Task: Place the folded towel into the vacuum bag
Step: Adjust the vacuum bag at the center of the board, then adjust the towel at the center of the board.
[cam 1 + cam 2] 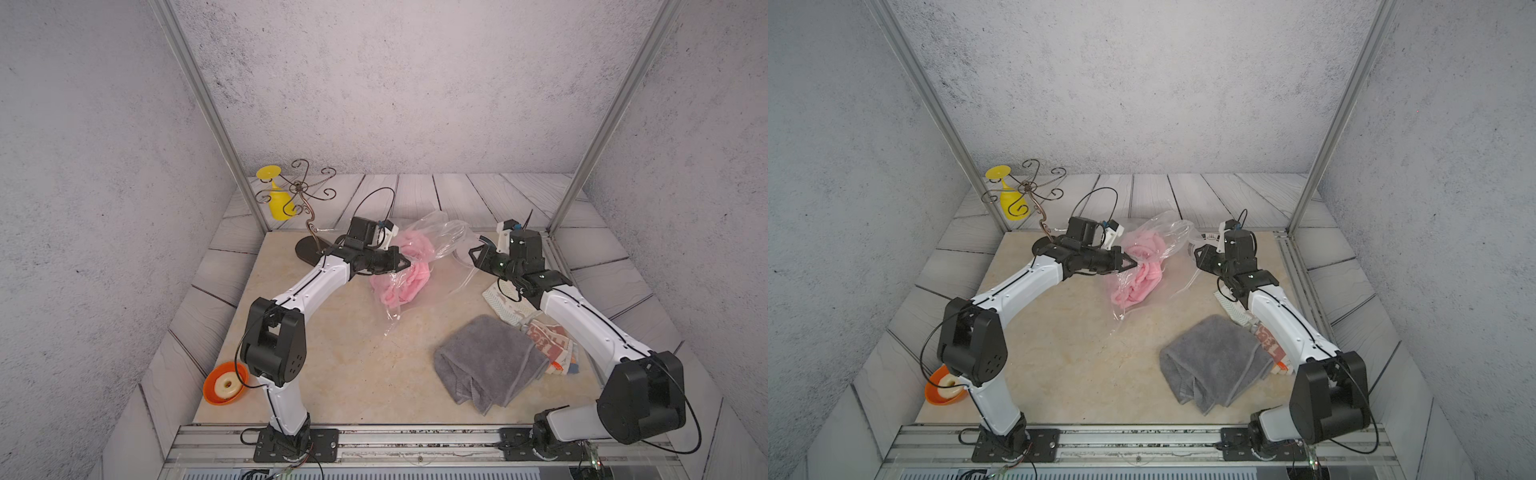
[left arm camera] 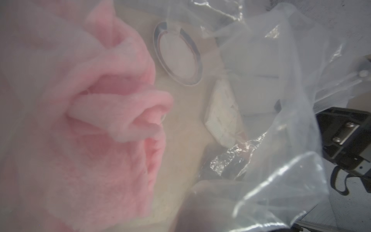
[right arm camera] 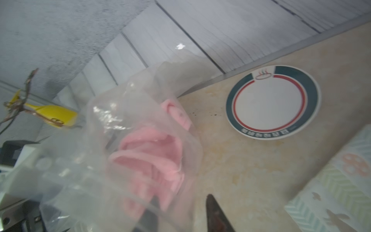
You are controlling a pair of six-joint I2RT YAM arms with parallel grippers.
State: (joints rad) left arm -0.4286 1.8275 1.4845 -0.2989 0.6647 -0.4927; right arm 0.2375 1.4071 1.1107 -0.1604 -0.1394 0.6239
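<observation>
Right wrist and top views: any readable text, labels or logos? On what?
Round white disc: lettering on its teal ring, too blurred to read; steaming-bowl emblem opposite.
Red-printed cloth: large red letters, partly covered, unreadable.
No other text legible.

Round disc (image 3: 269,104) on the table: white centre inside a red line and a dark green ring. At the ring's break is a small steaming-bowl emblem (image 3: 263,75). Along the opposite rim runs a row of pale characters (image 3: 267,131), seen inverted and too blurred to read. Printed sheet (image 1: 547,337) beneath the right arm: large red letters, partly covered, not legible. No other writing is readable.
</observation>
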